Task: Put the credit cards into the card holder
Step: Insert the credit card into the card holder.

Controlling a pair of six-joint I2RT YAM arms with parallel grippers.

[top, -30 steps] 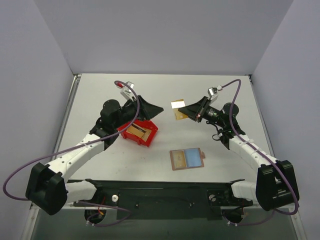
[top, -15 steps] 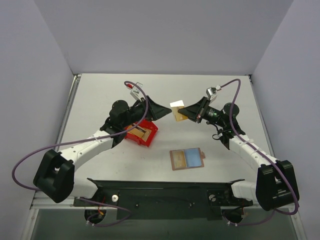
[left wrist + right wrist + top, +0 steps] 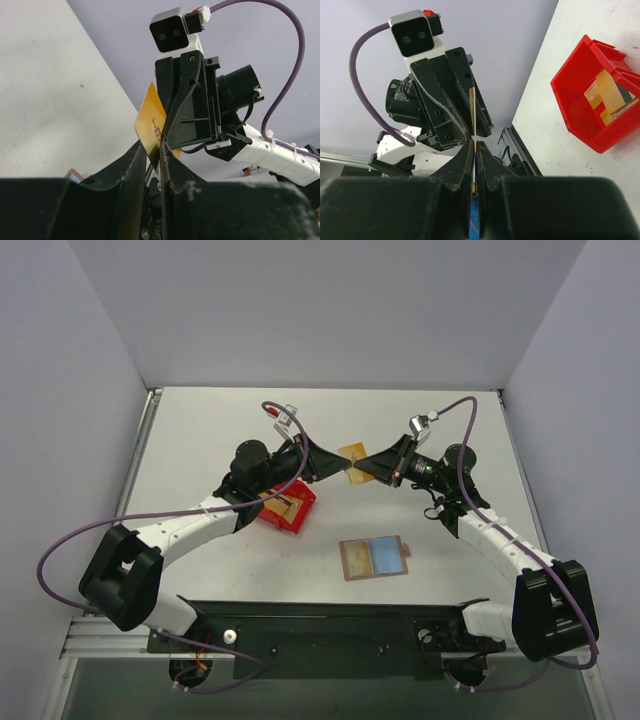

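Note:
A gold-yellow credit card (image 3: 352,455) hangs in the air over the middle of the table, with my right gripper (image 3: 366,466) shut on it. In the right wrist view the card (image 3: 473,112) shows edge-on between the closed pads. My left gripper (image 3: 335,462) faces the right one, and its fingers straddle the card's other end (image 3: 149,117). Those jaws stand narrowly open (image 3: 154,146), with a gap still showing on the left side of the card. More credit cards (image 3: 283,504) lie in a red bin. The card holder (image 3: 374,558) lies open and flat, tan and light blue inside.
The red bin (image 3: 300,512) sits under the left arm's wrist, just left of the meeting grippers; it is also in the right wrist view (image 3: 570,95). The card holder lies nearer the arm bases, below both grippers. Grey walls enclose the table on three sides.
My left gripper has swung right from over the red bin to the held card and narrowed its jaws around it. The right gripper has kept its grip and barely moved.

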